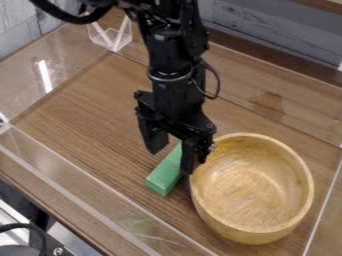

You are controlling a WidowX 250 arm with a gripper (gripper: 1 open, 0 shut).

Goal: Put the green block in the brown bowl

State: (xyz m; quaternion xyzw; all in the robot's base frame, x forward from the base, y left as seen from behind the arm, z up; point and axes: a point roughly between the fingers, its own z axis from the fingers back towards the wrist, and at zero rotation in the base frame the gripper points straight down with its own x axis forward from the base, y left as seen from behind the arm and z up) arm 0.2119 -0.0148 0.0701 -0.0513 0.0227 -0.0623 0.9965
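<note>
Camera view from the front shows the black arm [174,60] reaching down over a wood-grain desk [94,130], its jaws [174,142] pointing straight down and spread wide, gripping nothing. Directly beneath them lies the green block [166,175], flat on the desk; its far end sits between and under the two fingers, while its near end sticks out toward the camera, below the jaws. Whether a fingertip [195,157] actually touches the block cannot be told from this angle. Just to the right of the jaws stands the brown bowl [287,165], upright, with its rim near the right finger and close beside the block. A clear plastic wall [40,70] borders the desk well to the left of the jaws, and a small clear stand [110,35] sits behind them.
</note>
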